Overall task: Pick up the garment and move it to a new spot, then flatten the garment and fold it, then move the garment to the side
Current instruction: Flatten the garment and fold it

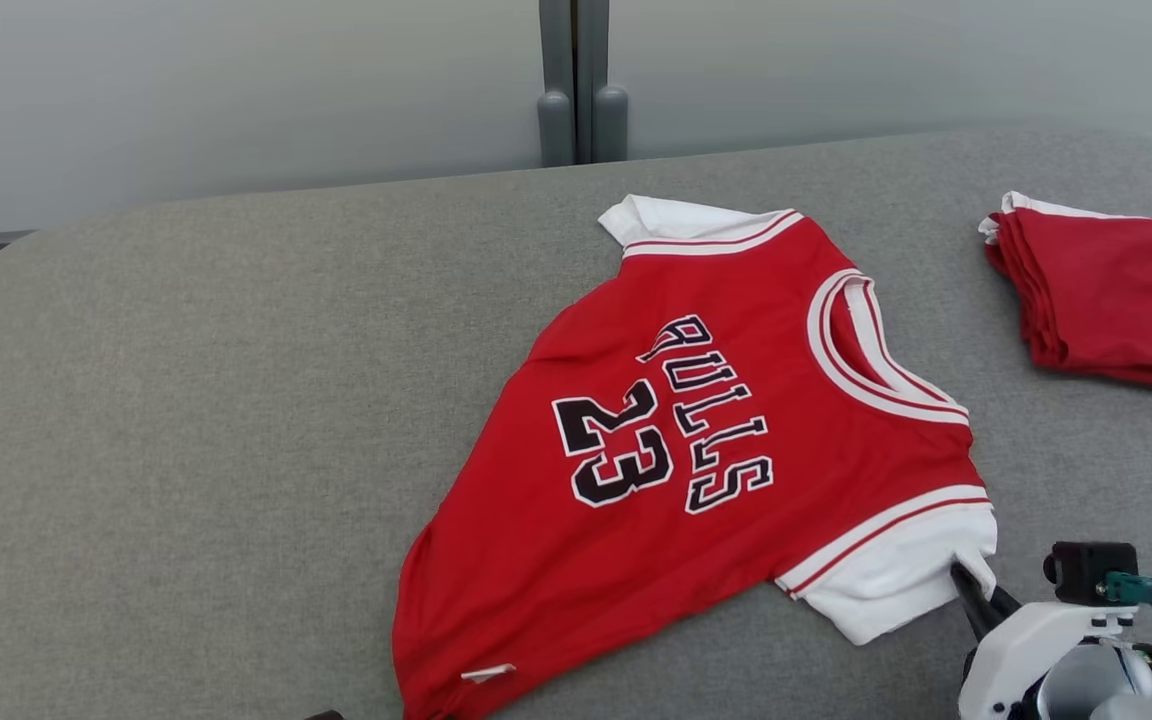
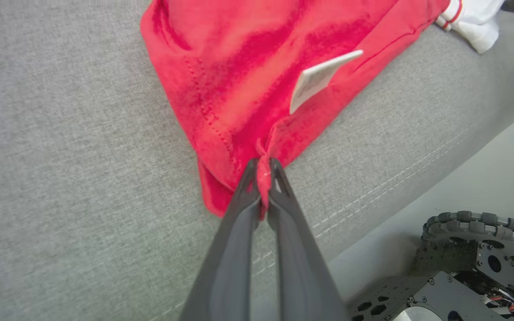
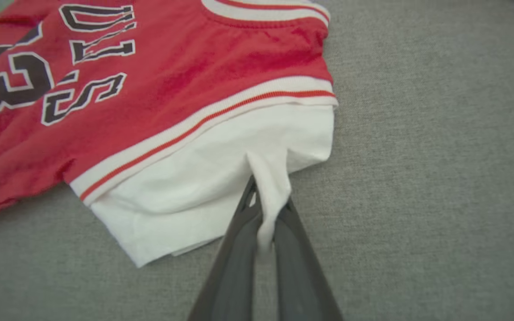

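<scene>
The garment (image 1: 696, 440) is a red jersey with white sleeves and black "BULLS 23" lettering, lying spread on the grey padded table (image 1: 186, 400). My left gripper (image 2: 263, 171) is shut on the red hem corner (image 2: 239, 111) at the table's near edge, close to a white tag (image 2: 317, 78). My right gripper (image 3: 268, 198) is shut on a pinch of the white sleeve (image 3: 221, 178); in the head view it (image 1: 966, 580) meets the sleeve at the lower right.
A folded stack of red garments (image 1: 1106, 295) lies at the table's far right. A grey post (image 1: 581, 80) stands behind the table against a pale wall. The robot's wheeled base (image 2: 462, 267) shows below the table's front edge.
</scene>
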### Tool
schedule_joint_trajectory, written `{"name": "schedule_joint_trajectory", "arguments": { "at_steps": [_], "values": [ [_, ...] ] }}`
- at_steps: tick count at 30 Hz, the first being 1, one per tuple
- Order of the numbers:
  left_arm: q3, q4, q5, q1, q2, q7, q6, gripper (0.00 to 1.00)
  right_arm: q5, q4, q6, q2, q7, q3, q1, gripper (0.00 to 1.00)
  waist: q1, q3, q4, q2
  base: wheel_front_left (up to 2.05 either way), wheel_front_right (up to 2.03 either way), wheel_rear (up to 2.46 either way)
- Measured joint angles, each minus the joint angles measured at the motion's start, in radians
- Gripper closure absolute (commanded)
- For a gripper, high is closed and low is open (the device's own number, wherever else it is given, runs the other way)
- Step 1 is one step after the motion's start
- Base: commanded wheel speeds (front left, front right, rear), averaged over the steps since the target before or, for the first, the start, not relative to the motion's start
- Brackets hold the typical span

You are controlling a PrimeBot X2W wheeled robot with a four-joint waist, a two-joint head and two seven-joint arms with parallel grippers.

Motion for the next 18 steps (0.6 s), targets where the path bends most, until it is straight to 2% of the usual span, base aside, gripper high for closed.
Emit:
{"name": "schedule_joint_trajectory", "arguments": {
  "at_steps": [4, 7, 10, 13, 18],
  "values": [
    [0.013, -0.017, -0.024, 0.0, 0.004, -0.024, 0.0, 1.0, 0.133, -0.074, 0.0, 0.015, -0.005, -0.022, 0.001, 1.0, -0.0001, -0.016, -0.003, 0.0, 0.0, 0.0, 0.0],
    [0.055, -0.11, -0.072, 0.014, 0.017, -0.044, 0.004, 1.0, 0.278, -0.208, 0.0, 0.021, 0.025, -0.045, 0.019, 1.0, 0.0, -0.028, -0.007, 0.0, 0.0, 0.0, 0.0],
    [0.11, -0.275, -0.124, 0.053, 0.055, -0.045, 0.022, 1.0, 0.407, -0.383, 0.0, 0.002, 0.055, -0.116, 0.047, 1.0, 0.0, -0.041, -0.014, 0.0, 0.0, 0.0, 0.0],
    [0.158, -0.459, -0.142, 0.081, 0.11, -0.015, 0.052, 1.0, 0.487, -0.531, -0.001, -0.011, 0.105, -0.197, 0.074, 1.0, 0.0, -0.056, -0.021, 0.0, 0.0, 0.0, 0.0],
    [0.226, -0.739, -0.189, 0.08, 0.18, 0.058, 0.081, 1.0, 0.55, -0.735, -0.001, 0.006, 0.192, -0.342, 0.047, 1.0, 0.0, -0.065, -0.04, 0.0, 0.0, 0.0, 0.0]
  ]
}}
